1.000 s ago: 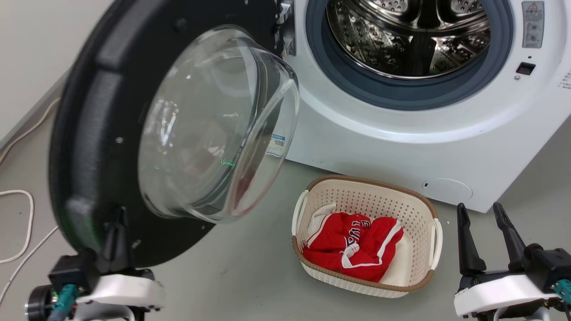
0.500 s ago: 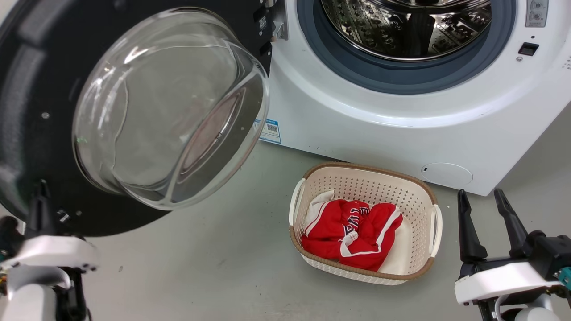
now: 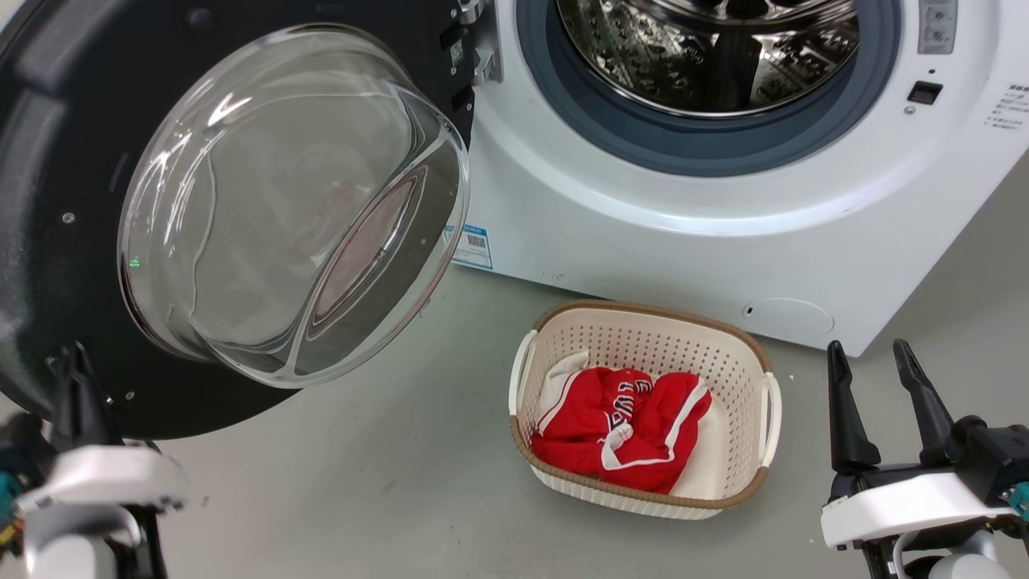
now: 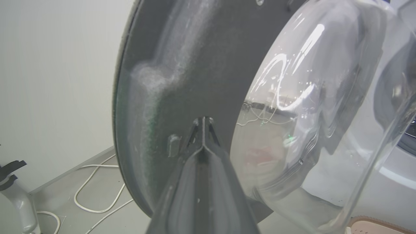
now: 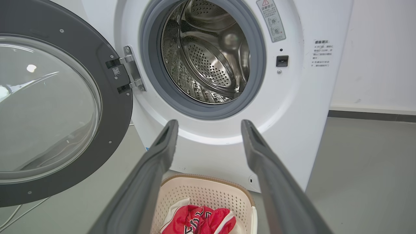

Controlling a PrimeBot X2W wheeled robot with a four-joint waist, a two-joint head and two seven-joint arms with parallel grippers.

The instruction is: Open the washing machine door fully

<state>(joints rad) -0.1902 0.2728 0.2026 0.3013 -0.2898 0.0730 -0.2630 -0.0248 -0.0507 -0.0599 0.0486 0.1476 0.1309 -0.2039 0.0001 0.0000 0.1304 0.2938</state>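
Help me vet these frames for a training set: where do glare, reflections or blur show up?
Left wrist view: white glare streaks on the glass of the washing machine door, left gripper soft near the lens. Head view: reflections and a green glint on that glass. Right wrist view: bright highlights in the steel drum, right gripper blurred toward the bottom edge.

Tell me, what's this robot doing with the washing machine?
It is opening the washing machine door, which stands swung wide on its hinge, leaving the steel drum exposed. The left gripper, shut, has its fingertips at the door's black inner face near the lower edge. The right gripper hangs open and idle near a cream basket holding a red garment.
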